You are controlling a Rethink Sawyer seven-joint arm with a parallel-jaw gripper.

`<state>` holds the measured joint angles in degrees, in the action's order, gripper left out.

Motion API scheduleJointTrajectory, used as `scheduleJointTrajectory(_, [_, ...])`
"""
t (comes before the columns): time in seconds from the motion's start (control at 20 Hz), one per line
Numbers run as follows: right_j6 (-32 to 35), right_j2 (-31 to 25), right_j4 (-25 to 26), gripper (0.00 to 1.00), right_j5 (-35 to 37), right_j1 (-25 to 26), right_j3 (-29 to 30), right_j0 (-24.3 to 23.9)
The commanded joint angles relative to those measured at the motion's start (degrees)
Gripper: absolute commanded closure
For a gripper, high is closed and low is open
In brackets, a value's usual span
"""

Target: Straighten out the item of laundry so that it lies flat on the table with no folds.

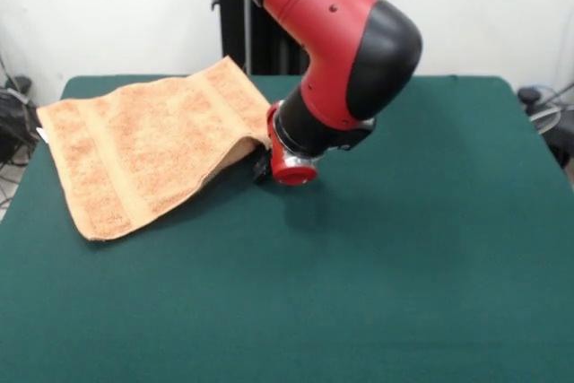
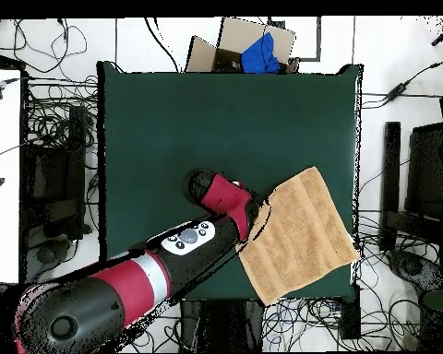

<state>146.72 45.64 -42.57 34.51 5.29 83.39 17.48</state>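
The peach-orange towel (image 1: 143,145) lies spread on the dark green table (image 1: 404,248) at its far left part, close to the far edge. Its right edge is lifted off the cloth, with shadow under it. My gripper (image 1: 261,166) sits at that lifted edge, mostly hidden behind the red and black wrist, and appears shut on the towel's edge. In the overhead view the towel (image 2: 301,235) lies at the table's (image 2: 216,120) lower right, overhanging the edge a little, and the gripper (image 2: 255,221) meets its left corner.
The arm's thick red and black link (image 1: 345,51) leans over the table's middle. The black pedestal (image 1: 235,15) stands behind the far edge. A cardboard box with a blue thing (image 2: 253,48) and many cables (image 2: 59,175) lie off the table.
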Motion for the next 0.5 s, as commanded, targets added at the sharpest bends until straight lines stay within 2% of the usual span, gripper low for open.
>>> scheduleJointTrajectory(0.05, [9.05, -12.74, -1.43, 1.00, 7.53, -5.37, 4.96, -4.38])
scheduleJointTrajectory(0.15, [6.66, -14.50, -0.82, 1.00, 10.01, -8.16, 6.71, -6.00])
scheduleJointTrajectory(0.3, [1.38, -18.05, 1.06, 1.00, 18.32, -13.68, 9.10, -10.27])
scheduleJointTrajectory(0.5, [-2.97, -21.42, 3.34, 1.00, 24.30, -17.31, 10.61, -14.21])
